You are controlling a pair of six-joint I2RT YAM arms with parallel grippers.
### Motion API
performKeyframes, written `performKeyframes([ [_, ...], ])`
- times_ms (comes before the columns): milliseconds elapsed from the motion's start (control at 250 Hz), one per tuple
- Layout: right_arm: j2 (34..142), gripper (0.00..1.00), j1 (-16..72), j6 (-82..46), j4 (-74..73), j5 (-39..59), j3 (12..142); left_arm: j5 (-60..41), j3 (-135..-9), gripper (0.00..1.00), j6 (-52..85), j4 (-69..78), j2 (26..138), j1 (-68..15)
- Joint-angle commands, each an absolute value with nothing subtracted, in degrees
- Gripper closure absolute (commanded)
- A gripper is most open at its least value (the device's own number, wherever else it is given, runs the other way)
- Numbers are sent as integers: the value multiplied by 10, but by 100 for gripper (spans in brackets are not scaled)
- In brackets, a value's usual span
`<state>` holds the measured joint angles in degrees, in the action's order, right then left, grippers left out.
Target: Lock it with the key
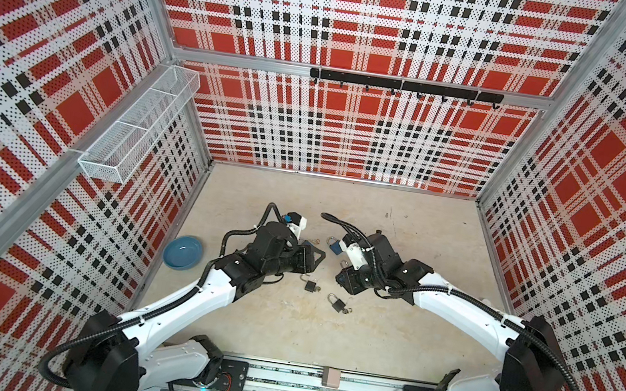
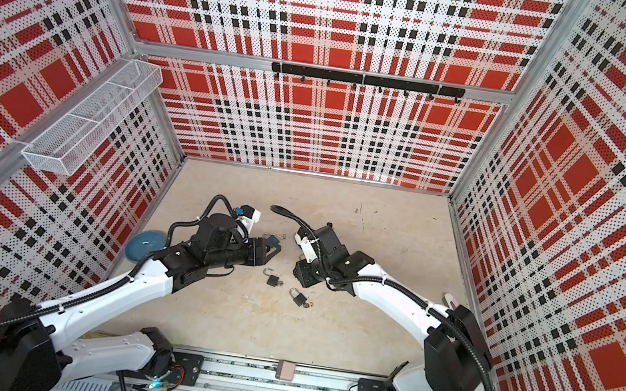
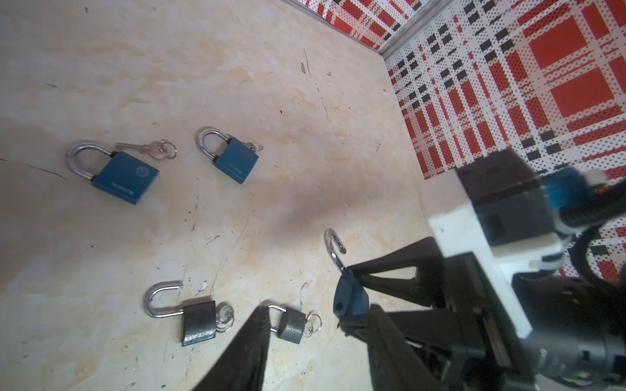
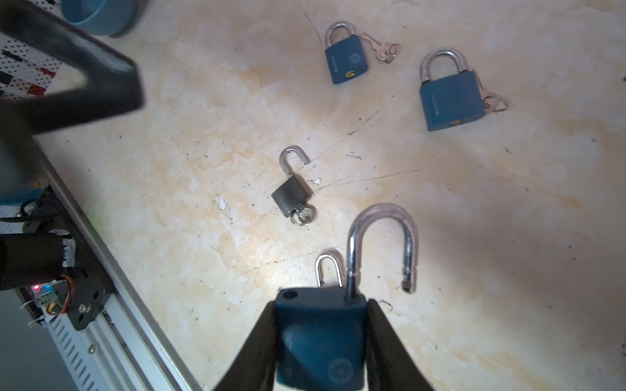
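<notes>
Padlock (image 4: 320, 338), blue, shackle (image 4: 382, 216) swung open, is clamped in my right gripper (image 4: 320, 303) above the surface (image 4: 508, 237); my left gripper (image 1: 317, 257) hangs released, empty, nearby.

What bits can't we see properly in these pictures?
- Held blue padlock: its keyhole end is cut off by the right wrist view's bottom edge, and the right gripper covers its sides.
- One gray padlock: in that view only its shackle shows, behind the held one.
- Writing on the lying blue padlocks: too small and blurred everywhere.
</notes>
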<state>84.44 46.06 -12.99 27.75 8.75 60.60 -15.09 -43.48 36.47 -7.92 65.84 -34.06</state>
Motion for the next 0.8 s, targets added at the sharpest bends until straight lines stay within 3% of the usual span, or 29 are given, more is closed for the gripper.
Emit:
performKeyframes([
  [0,823,89,472,-118,269,94,629,-172,-430,51,386,-18,680,-351],
  [796,823,89,486,-111,265,89,654,-200,-450,57,418,67,793,-370],
])
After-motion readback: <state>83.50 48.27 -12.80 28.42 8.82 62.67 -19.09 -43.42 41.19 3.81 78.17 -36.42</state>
